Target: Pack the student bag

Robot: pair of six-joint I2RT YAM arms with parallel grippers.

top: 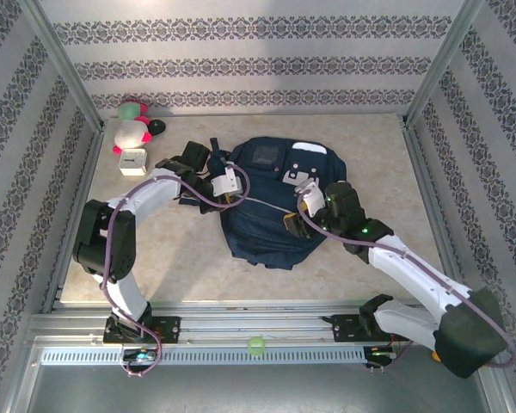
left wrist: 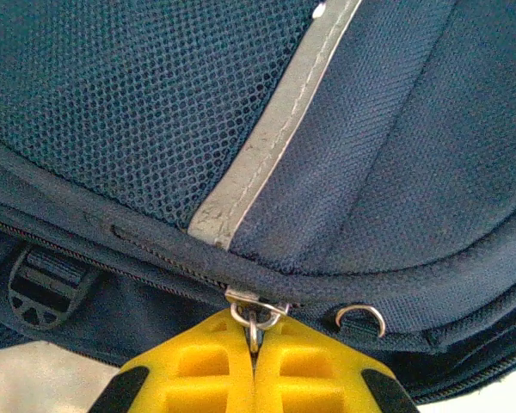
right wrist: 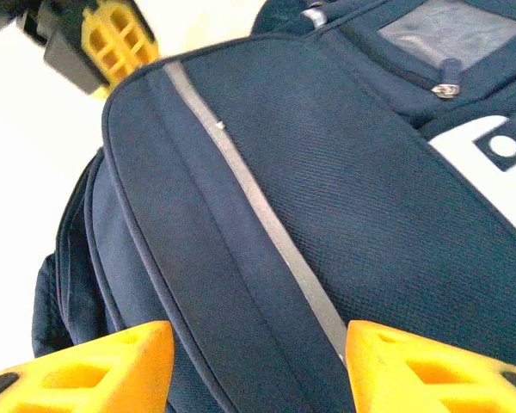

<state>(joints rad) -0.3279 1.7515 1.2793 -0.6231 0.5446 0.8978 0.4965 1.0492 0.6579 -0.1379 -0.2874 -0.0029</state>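
Left wrist view: left gripper [left wrist: 254,348] pinched shut on metal zipper pull [left wrist: 256,314], bottom centre. Top view: student bag [top: 275,215] lay centre frame, both arms bent inward onto it. Right gripper [right wrist: 258,361] stood half-spread astride the bag's striped panel.

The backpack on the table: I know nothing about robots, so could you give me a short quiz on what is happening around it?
1. True or false: the left gripper is shut on the zipper pull of the backpack.
2. The right gripper is: A) open over the backpack; B) shut on a strap; C) holding a toy.
3. Fill in: the plush toy sits in the far ____ corner of the table.

Key: 1 true; 2 A; 3 left.
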